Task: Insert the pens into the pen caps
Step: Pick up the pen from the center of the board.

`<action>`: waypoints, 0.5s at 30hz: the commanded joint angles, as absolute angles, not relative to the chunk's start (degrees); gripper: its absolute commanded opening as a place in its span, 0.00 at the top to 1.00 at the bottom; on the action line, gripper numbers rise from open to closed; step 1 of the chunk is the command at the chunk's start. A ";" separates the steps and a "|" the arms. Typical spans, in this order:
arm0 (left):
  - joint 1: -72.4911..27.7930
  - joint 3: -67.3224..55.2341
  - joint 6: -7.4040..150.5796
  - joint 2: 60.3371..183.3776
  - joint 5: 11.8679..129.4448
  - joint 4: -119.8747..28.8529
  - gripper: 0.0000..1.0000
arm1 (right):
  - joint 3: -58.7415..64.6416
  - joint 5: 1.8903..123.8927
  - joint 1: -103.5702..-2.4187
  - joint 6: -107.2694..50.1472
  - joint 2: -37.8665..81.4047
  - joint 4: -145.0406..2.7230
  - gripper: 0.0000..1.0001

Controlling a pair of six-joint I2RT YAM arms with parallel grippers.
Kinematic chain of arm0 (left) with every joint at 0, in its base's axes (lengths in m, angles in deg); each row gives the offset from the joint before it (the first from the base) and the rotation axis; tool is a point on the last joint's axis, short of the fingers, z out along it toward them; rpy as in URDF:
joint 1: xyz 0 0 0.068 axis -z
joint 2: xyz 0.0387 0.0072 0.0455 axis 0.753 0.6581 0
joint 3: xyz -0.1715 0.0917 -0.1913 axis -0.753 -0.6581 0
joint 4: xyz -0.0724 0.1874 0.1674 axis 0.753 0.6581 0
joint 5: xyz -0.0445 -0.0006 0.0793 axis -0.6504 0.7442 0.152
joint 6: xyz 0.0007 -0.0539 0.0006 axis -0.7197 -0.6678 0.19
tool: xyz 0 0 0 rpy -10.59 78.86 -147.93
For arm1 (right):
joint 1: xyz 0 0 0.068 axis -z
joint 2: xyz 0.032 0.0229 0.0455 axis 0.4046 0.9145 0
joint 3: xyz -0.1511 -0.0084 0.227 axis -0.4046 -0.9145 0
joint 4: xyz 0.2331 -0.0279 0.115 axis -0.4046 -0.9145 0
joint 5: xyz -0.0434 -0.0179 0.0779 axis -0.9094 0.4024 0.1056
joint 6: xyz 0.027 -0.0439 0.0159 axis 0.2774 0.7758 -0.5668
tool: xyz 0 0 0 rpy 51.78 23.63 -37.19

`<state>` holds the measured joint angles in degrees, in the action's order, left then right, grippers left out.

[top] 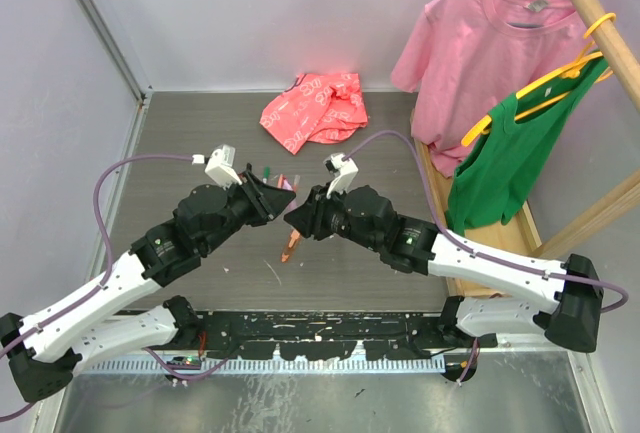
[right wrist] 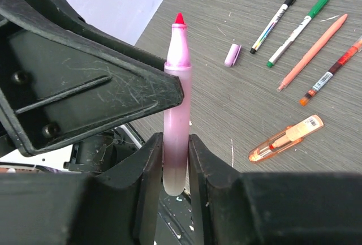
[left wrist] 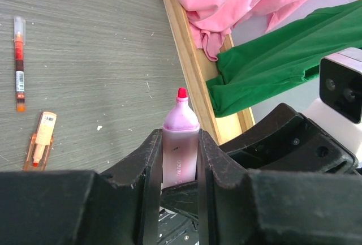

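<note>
the left gripper (left wrist: 180,160) is clamped on the pink highlighter (left wrist: 180,137), its two black fingers (left wrist: 150,166) pressed against the barrel with the red tip pointing away from the wrist; the right gripper (right wrist: 174,160) has its jaws closed on the same highlighter lower down the barrel, so both arms hold it between them above the middle of the table (top: 200,133), where the two wrists meet nose to nose. on the grey surface beyond lie a lilac-pink cap (right wrist: 232,55), a white marker with a black cap (right wrist: 277,17), a white marker with a green cap (right wrist: 298,29), a salmon-orange pen (right wrist: 313,51), a dark red pen (right wrist: 334,71) and a short orange pen (right wrist: 287,138), all apart from each other. a red patterned cloth (top: 315,105) sits at the far side, and a pink shirt (top: 480,48) and green shirt (top: 515,148) hang at the right
</note>
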<state>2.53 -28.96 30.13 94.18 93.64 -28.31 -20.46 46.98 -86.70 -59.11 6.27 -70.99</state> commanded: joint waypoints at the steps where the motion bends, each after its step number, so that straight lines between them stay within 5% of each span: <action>1: 2.80 -28.32 31.11 93.08 93.30 -33.54 0.85 | -19.15 47.59 -86.71 -60.15 6.69 -66.80 0.74; 5: 2.74 -28.42 32.08 92.33 93.91 -33.25 0.74 | -18.77 47.33 -86.71 -60.07 6.96 -66.73 0.88; 8: 2.75 -27.93 33.29 91.69 95.13 -32.15 0.51 | -19.18 46.21 -86.71 -60.38 6.24 -66.71 0.97; 15: 2.69 -23.28 41.45 90.52 99.28 -23.10 0.24 | -20.66 43.26 -86.71 -60.67 2.79 -68.19 1.00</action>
